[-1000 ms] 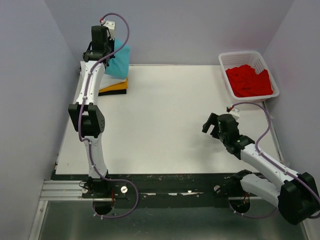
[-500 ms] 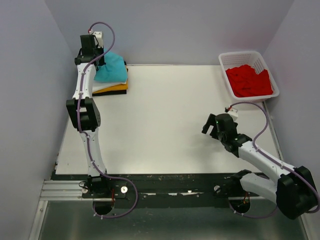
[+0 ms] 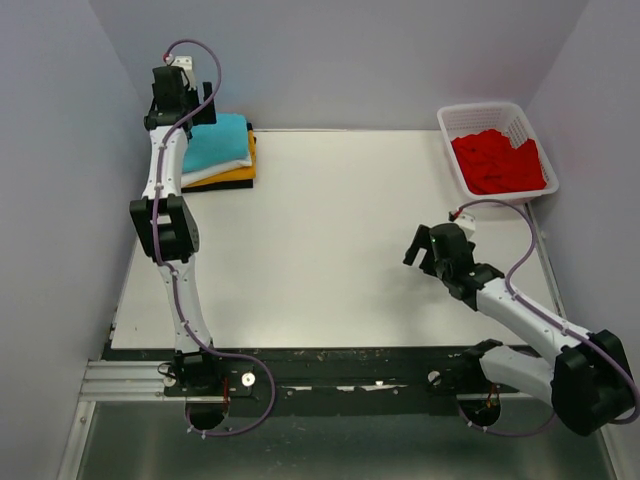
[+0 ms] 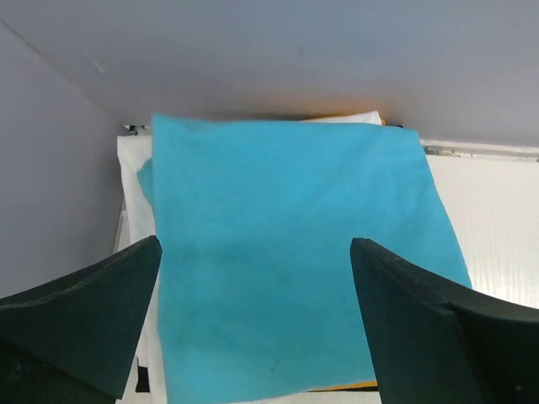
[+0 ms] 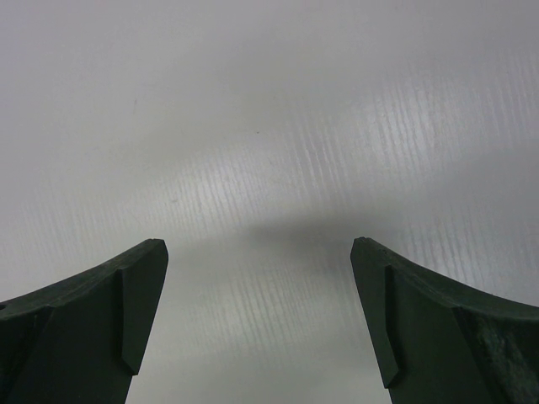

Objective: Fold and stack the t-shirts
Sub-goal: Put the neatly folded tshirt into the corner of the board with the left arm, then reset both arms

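Note:
A folded teal t-shirt lies flat on top of a stack at the table's back left corner, over a white, an orange-yellow and a black layer. My left gripper hangs open just above the teal shirt's left side, holding nothing. A red t-shirt lies crumpled in the white basket at the back right. Over bare table at the right, my right gripper stands open and empty.
The side wall stands close to the left of the left gripper, and the back wall runs right behind the stack. The basket sits at the table's right edge. White tabletop spreads between the stack and the right arm.
The left gripper carried the bunched teal shirt down onto the stack and opened. The shirt now lies flat there. The right arm has barely moved.

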Available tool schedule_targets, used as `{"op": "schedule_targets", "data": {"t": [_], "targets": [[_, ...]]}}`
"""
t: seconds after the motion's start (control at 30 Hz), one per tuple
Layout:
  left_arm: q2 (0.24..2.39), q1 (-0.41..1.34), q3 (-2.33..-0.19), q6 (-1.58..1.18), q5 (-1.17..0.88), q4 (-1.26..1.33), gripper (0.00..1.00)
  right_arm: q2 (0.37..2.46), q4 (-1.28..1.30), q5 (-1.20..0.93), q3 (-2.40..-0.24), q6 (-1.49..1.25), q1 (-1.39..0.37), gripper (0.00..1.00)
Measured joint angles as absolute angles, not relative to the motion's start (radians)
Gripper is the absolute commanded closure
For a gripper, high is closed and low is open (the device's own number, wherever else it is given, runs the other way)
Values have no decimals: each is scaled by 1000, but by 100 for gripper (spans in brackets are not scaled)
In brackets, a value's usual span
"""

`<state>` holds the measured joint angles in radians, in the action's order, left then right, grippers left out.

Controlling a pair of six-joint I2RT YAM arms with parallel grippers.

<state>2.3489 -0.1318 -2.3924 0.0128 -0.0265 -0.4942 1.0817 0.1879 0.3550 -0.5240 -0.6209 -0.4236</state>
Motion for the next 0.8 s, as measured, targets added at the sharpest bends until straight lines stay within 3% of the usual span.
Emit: {"op": "schedule_targets", "data": {"t": [0.2,0.3,0.57,0.8], "targets": [[2256,-138,-2310,-109,4,-505,1,1032,276,362,-592,-599,-424,0],[2101,-138,-2178,-192,-28,-503,1,971,294,366,-603,-597,-424,0],[1388,-110,-1494,-439,-185,-270,1,819,294,376,-559,-617,-424,0],[962,162,-866,-536,-136,-187,2,717,278,373,-489,-628,-424,0]]}}
